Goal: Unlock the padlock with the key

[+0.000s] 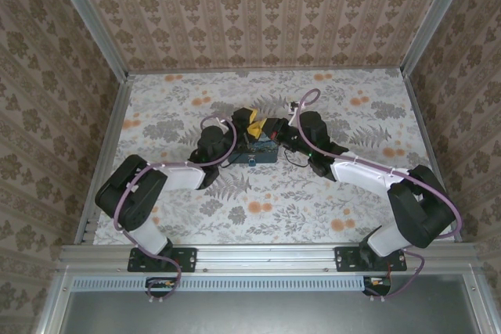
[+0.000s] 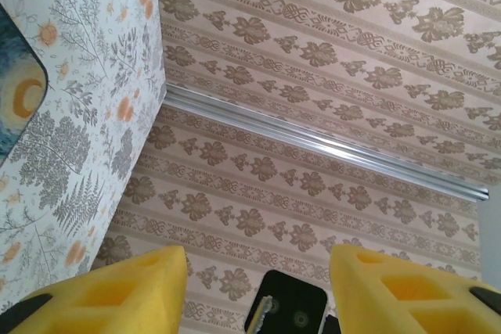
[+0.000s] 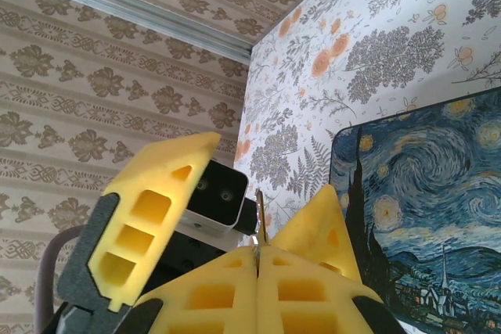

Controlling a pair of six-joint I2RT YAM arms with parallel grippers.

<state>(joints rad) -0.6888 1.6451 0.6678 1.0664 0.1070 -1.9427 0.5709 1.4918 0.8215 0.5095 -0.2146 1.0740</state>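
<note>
My right gripper [image 3: 257, 252] is shut on the key [image 3: 260, 213], a thin metal blade that sticks up from between its yellow pads. My left gripper [image 2: 257, 271] is open and faces it. Its two yellow fingers [image 3: 149, 217] stand on either side of the key without touching it. In the left wrist view the key tip [image 2: 271, 310] shows low between the open fingers, in front of the right wrist's black camera. From above, both grippers [image 1: 254, 124] meet over the starry-night tin [image 1: 254, 152]. The padlock is on the tin's near side.
The blue-and-yellow tin [image 3: 423, 217] lies on the floral table [image 1: 313, 193] at mid-table, right under the grippers. Patterned walls with aluminium rails [image 2: 313, 142] close in the back and both sides.
</note>
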